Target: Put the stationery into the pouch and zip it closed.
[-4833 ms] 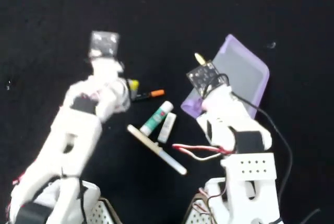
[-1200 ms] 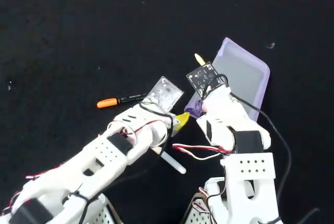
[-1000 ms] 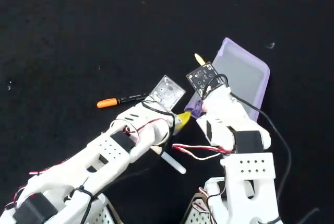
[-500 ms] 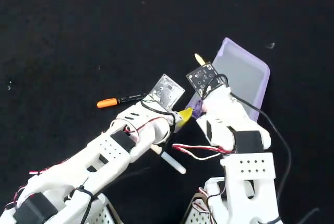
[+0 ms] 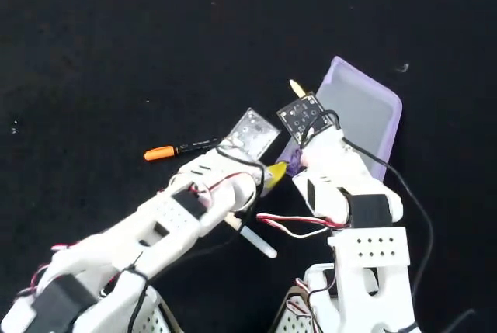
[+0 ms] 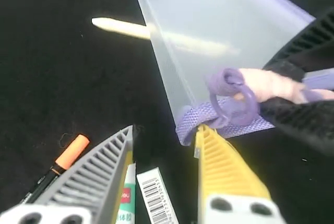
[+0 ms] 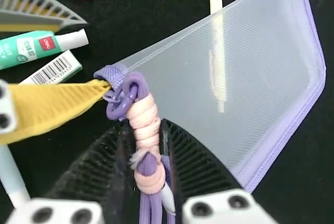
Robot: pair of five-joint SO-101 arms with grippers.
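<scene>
The translucent purple pouch (image 5: 359,116) lies flat at the right, also seen as pouch (image 6: 219,31) and pouch (image 7: 250,83). My right gripper (image 7: 143,130) is shut on the pink-wrapped zipper pull (image 7: 142,117) at the pouch's near corner. My left gripper (image 6: 166,130) stands open at that same corner, its yellow finger (image 7: 57,104) touching the purple corner tab (image 6: 195,119). A green glue tube (image 7: 31,49) and a white barcoded tube (image 7: 52,67) lie beside the left gripper. The orange-capped marker (image 5: 182,149) lies further left. A cream stick (image 6: 120,27) runs under the pouch's left edge.
A white pen (image 5: 255,240) lies on the black table (image 5: 116,61) under the left arm, close to both arm bases. Red and white cables (image 5: 283,224) hang by the right arm. Open tabletop stretches to the left and behind.
The left arm swung from the far left over to the pouch corner, and the marker ended up further left. In the last second its gripper edged closer to the corner tab. The right arm stayed put.
</scene>
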